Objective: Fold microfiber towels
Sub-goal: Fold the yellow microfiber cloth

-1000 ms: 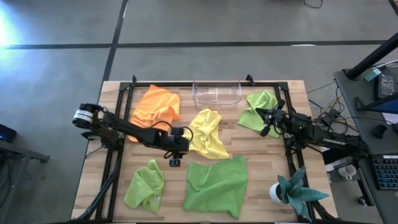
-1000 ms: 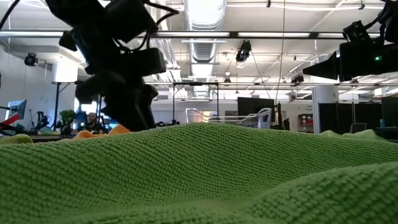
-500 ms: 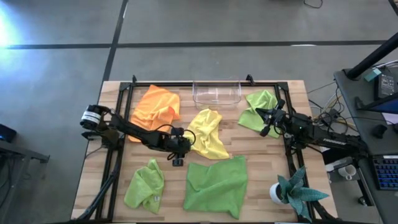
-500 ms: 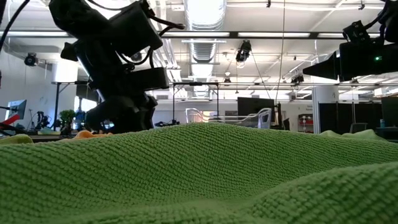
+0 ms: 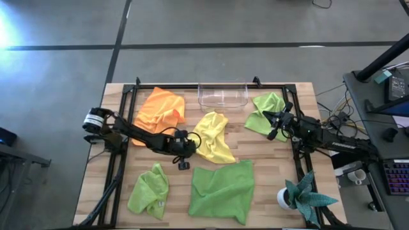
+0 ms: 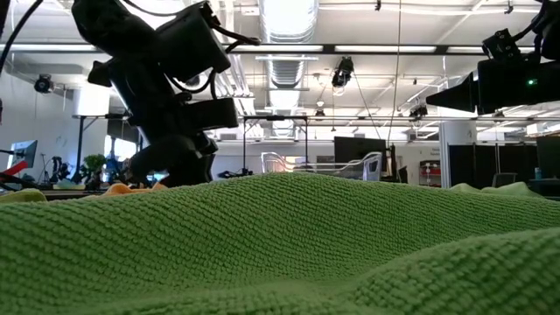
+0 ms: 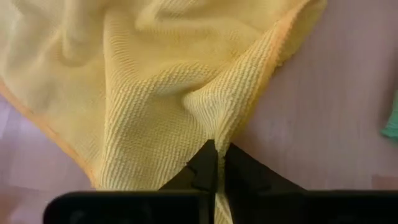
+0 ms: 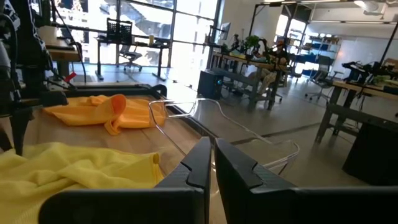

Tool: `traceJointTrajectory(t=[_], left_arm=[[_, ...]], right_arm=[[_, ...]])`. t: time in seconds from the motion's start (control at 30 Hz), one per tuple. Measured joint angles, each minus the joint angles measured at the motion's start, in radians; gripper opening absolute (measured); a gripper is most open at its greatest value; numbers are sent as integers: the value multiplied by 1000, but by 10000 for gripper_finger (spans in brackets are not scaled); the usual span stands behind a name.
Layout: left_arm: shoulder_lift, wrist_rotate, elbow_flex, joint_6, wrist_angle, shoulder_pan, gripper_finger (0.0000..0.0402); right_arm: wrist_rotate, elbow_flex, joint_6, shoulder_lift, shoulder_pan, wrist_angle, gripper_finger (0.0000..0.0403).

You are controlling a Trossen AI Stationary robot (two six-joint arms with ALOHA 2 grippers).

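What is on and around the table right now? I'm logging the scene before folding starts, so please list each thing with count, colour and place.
Orange towel: one, orange, crumpled at the table's far left.
Yellow towel: one, yellow, centre, its edge pinched by the left gripper.
Green towels: three, lime; far right, near left, near centre spread out.
Bin: one, clear, far edge, centre.
Plant: one, teal in a white pot, near right corner.
Table: one, pale wood.
Left gripper: fingers shut on the yellow towel's edge.
Right gripper: shut, empty, above the far-right green towel.
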Motion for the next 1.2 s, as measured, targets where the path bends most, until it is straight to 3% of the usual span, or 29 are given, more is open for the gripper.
traceJointTrajectory(t=[0.37,0.57,0.7,0.93,1.07,1.2], left_arm=[[-103,73,36,-235,-137,0,1],[-177,73,36,-334,-138,0,0],[-222,74,36,-365,-149,0,0],[-296,80,36,-368,-171,0,0],[-322,89,37,-391,-177,0,0],[-345,89,37,-392,-197,0,0]], right_arm=[[0,0,0,0,0,0,18],[186,0,-158,0,-7,14,18],[203,0,-239,0,-6,14,18],[203,0,-229,0,-6,14,18],[186,0,-94,0,-6,16,18],[126,0,262,0,-6,55,18]])
